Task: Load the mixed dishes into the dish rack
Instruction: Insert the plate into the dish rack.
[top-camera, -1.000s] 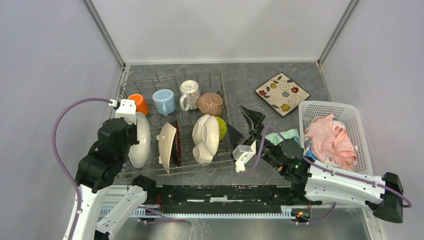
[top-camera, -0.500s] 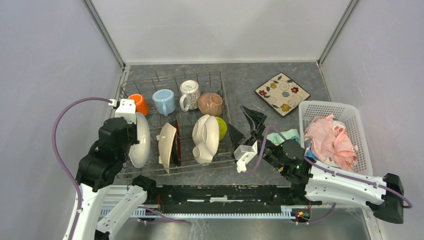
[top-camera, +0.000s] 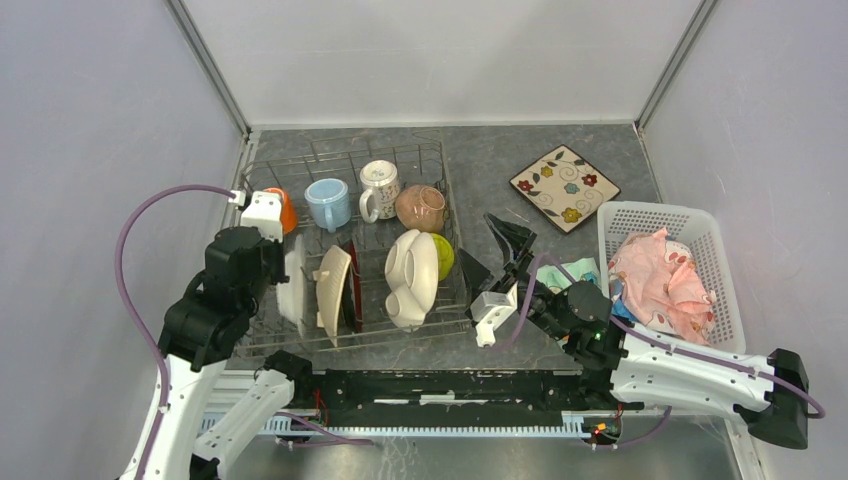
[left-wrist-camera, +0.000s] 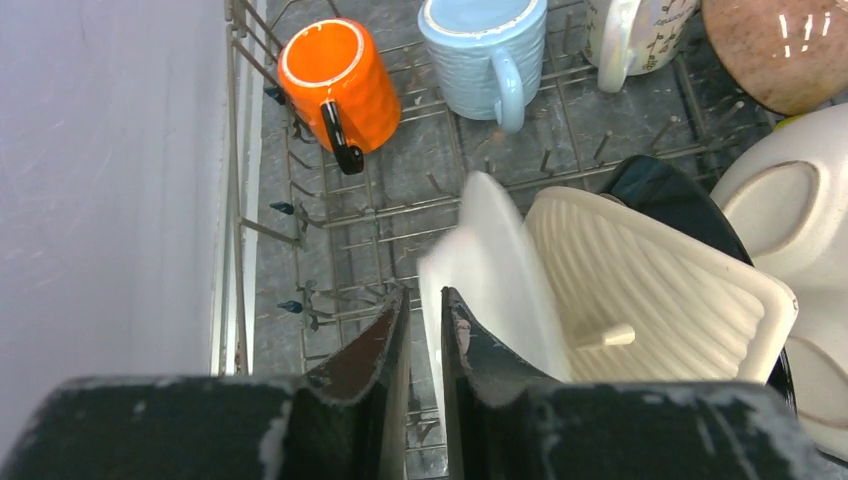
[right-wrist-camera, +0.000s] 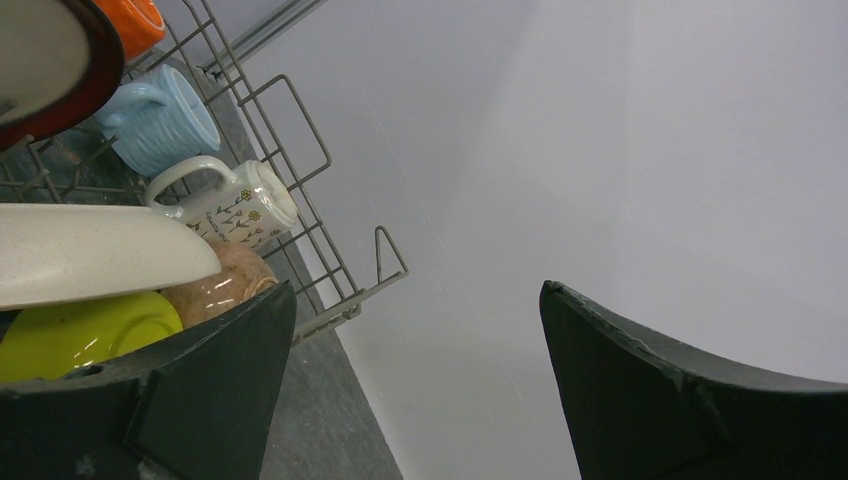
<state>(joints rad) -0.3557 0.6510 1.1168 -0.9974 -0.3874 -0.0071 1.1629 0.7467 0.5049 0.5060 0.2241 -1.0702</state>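
Where the left gripper (left-wrist-camera: 424, 300) hangs over the near-left part of the rack (left-wrist-camera: 300, 210), its worn black jaws stand only a slit apart. The thin rim of the white plate (left-wrist-camera: 490, 270) runs down into that slit; whether the pads pinch it or merely flank it I cannot tell. The plate is smooth, glossy and round, and stands on edge among the tines, blurred in the left wrist view. Just right of it leans a ribbed plate (left-wrist-camera: 650, 300), cream and squarish with rounded corners, and behind that a glossy dark plate (left-wrist-camera: 665, 190). Further right stands the sectioned plate (left-wrist-camera: 790, 200), matt cream with moulded hollows, with a lime bowl (top-camera: 443, 255) against its right side. The rack is thin grey wire with upright tines and raised sides. Along its far row, left to right, are a glossy orange mug (left-wrist-camera: 340, 85) with a black handle, a ridged blue mug (left-wrist-camera: 480, 40), a white flowered mug (left-wrist-camera: 640, 30) and a speckled tan bowl (left-wrist-camera: 780, 50).

The right gripper (right-wrist-camera: 415, 290) is spread wide with nothing between its jaws, just right of the rack's near-right corner. Beyond it, on the mottled grey table (top-camera: 480, 160), a square plate (top-camera: 565, 187) painted with flowers lies flat, well apart from the rack. A white perforated basket (top-camera: 620, 225) at the right holds a pink cloth (top-camera: 660, 280), and a teal cloth (top-camera: 575, 272) lies just left of it.
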